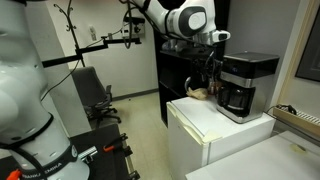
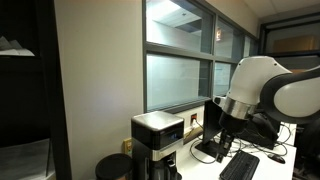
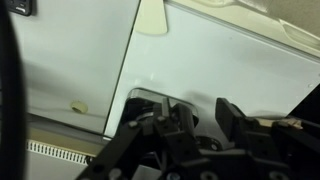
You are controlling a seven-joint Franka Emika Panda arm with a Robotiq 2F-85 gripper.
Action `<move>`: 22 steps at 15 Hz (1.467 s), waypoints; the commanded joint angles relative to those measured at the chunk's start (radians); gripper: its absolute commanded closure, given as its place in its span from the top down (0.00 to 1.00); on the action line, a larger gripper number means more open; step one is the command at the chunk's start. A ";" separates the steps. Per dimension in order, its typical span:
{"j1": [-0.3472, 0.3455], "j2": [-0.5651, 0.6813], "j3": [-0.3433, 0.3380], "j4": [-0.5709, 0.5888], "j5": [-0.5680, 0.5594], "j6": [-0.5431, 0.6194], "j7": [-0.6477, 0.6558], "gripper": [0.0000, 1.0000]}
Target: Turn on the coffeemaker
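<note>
Coffeemaker (image 1: 243,85): black and silver-grey, upright on top of the white mini fridge, dark carafe in its lower recess.
End effector (image 1: 212,68): released; in the wrist view its fingers (image 3: 232,115) stand apart with a rounded silver-and-dark shape showing between them.
Relative position: in an exterior view the end effector hangs at 9 o'clock of the coffeemaker, just beside its front; whether they touch cannot be told.
Arm (image 1: 185,20): white, reaching in from 11 o'clock.

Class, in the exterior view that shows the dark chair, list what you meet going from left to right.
Robot's white base → dark chair → pincer → coffeemaker.
</note>
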 commanded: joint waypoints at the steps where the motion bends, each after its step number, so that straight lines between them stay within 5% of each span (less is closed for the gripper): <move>1: 0.031 0.145 0.007 0.166 -0.077 0.034 0.080 0.21; 5: 0.065 0.248 -0.001 0.280 -0.112 0.076 0.128 0.00; 22: 0.114 0.494 -0.022 0.589 -0.116 0.106 0.153 0.00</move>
